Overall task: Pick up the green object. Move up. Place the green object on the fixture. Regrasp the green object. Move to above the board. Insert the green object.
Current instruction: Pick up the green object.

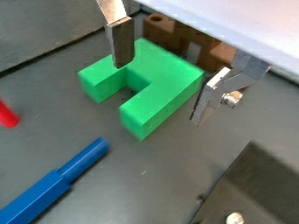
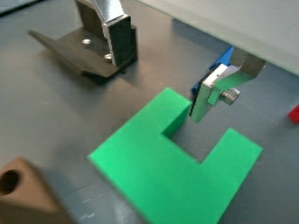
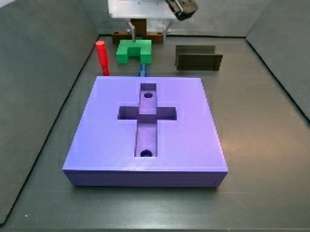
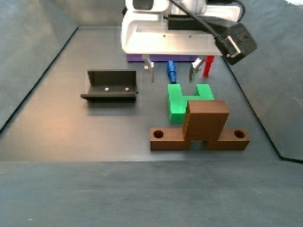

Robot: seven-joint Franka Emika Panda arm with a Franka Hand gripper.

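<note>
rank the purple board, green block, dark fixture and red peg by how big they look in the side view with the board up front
1. Purple board, by far the largest, though also nearest the camera.
2. Dark fixture and green block: look about alike, so no ranking; the hand above partly hides the block.
3. Red peg, thinnest.

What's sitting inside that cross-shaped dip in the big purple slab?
Nothing: the recess in the board shows only its purple floor and two small round holes. How deep the holes go is hidden. The green object lies on the floor beyond the board, with the open gripper above it.
</note>
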